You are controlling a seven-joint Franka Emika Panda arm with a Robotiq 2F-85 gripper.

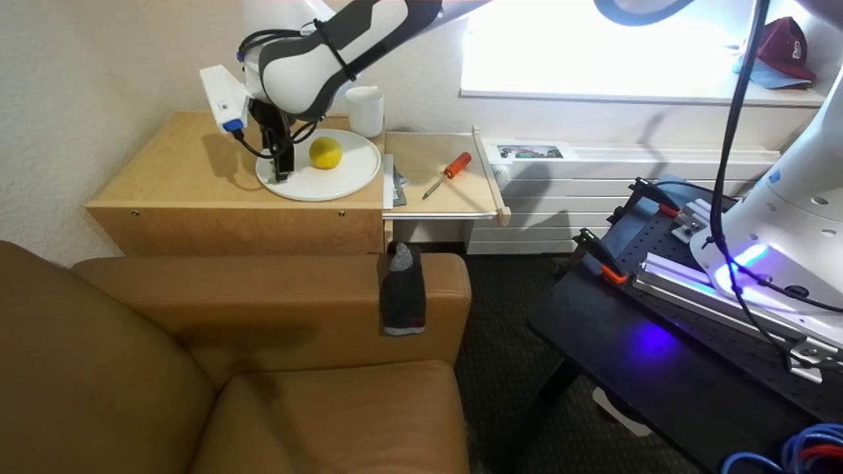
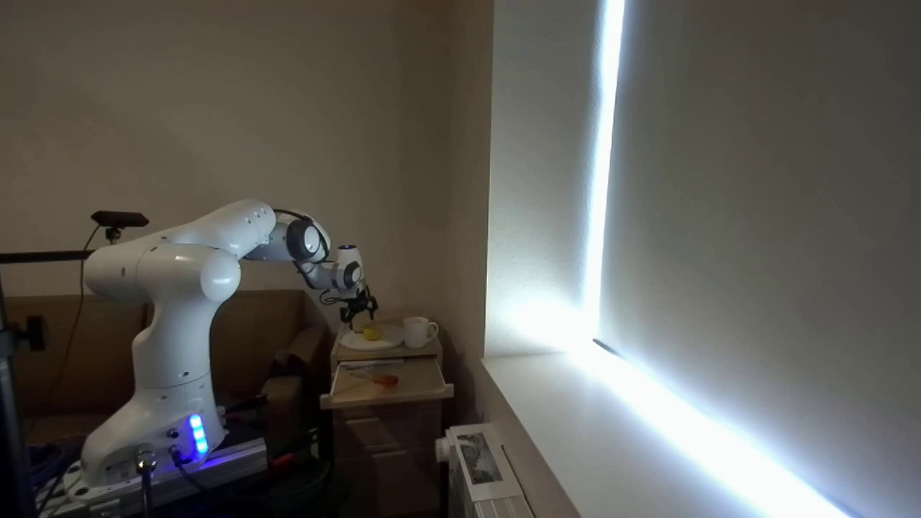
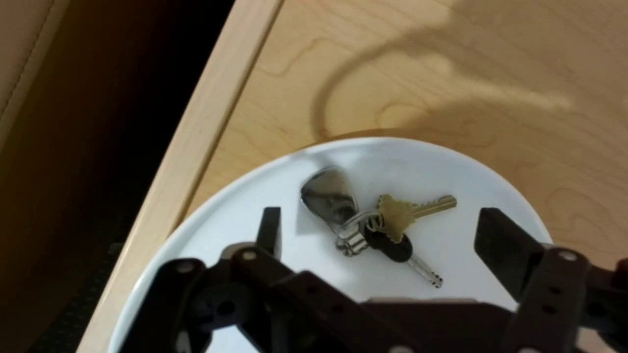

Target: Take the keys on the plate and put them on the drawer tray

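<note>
The keys lie on the white plate in the wrist view: a brass key, a black-headed key and a shiny metal fob on a ring. I cannot make them out in the exterior views. My gripper is open, its two fingers apart on either side of the keys, not closed on them. In an exterior view the gripper is low over the near left part of the plate. The drawer tray is pulled out beside the cabinet top; it also shows in an exterior view.
A yellow fruit sits on the plate close to the gripper. A white cup stands behind the plate. An orange-handled screwdriver and grey flat items lie in the tray. A sofa arm runs along the cabinet.
</note>
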